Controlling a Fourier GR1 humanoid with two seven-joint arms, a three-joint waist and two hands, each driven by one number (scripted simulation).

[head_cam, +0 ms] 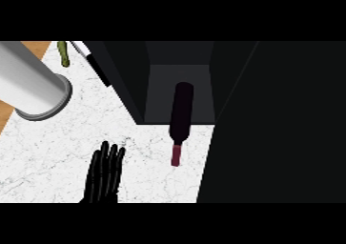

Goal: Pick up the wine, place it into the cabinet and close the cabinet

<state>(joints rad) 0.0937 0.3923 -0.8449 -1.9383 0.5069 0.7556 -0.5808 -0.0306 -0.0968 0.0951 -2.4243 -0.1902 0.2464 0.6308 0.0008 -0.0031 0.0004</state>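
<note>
Marble counter [48, 157]: wine [181, 112] base in cabinet [175, 71], neck toward robot; left hand [105, 174] flat, released.

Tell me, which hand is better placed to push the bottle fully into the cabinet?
Probably the left hand: open, just left of the bottle's neck. The right hand is not in view.

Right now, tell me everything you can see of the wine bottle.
The wine bottle is slim, with a dark, near-black body and a dull red neck. Its body shows against the inside of the open cabinet; the neck points towards the robot, over the white marbled counter. No hand touches it. It lies on its side.
</note>
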